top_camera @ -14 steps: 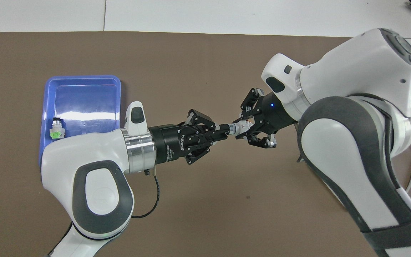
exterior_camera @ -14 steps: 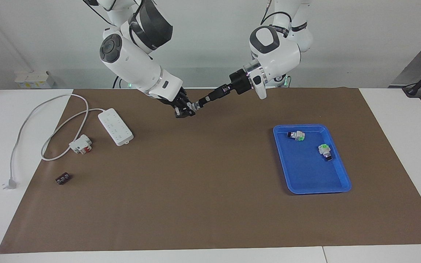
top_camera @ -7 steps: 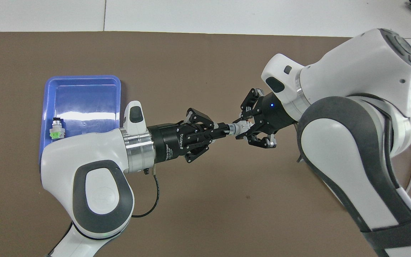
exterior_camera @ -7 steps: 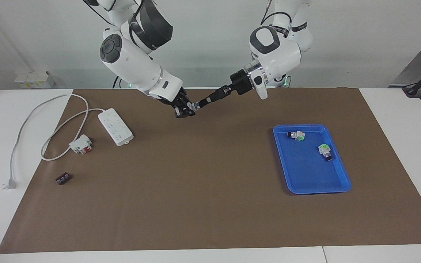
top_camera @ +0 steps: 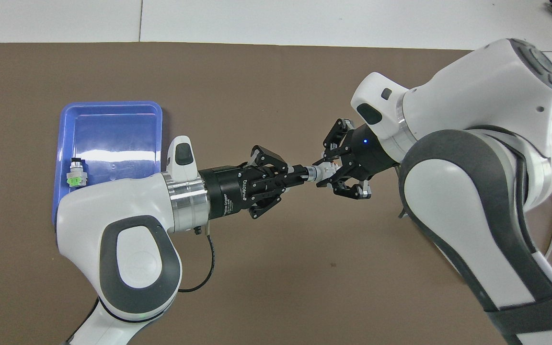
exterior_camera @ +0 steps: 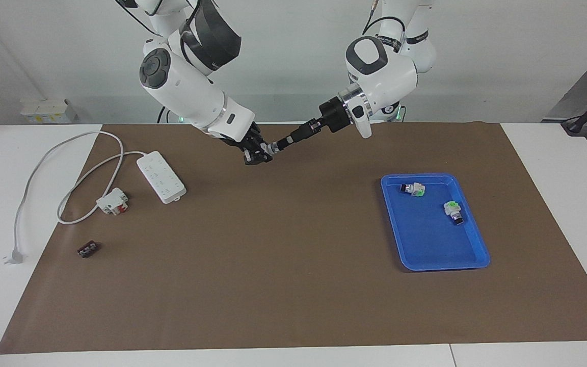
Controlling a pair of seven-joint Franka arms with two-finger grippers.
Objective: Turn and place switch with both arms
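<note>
The switch [exterior_camera: 269, 148] is held in the air over the brown mat, near the robots' edge, between both grippers. In the overhead view the switch [top_camera: 318, 173] shows a white body and a silver collar; its orange-red end is hidden by the fingers. My left gripper [exterior_camera: 279, 145] comes in from the tray's end and is still closing on the switch's knob end [top_camera: 307, 174]. My right gripper [exterior_camera: 259, 152] comes from the power strip's end and is shut on the white body [top_camera: 329, 173].
A blue tray [exterior_camera: 426, 239] toward the left arm's end holds two green-ended switches [exterior_camera: 413, 189] [exterior_camera: 454, 210]; the tray also shows in the overhead view [top_camera: 108, 129]. A white power strip [exterior_camera: 161, 176], a white-and-red breaker block [exterior_camera: 112, 201] and a small black part [exterior_camera: 87, 249] lie toward the right arm's end.
The left arm's forearm has hardly moved. The switch stays between the two grippers in the same spot.
</note>
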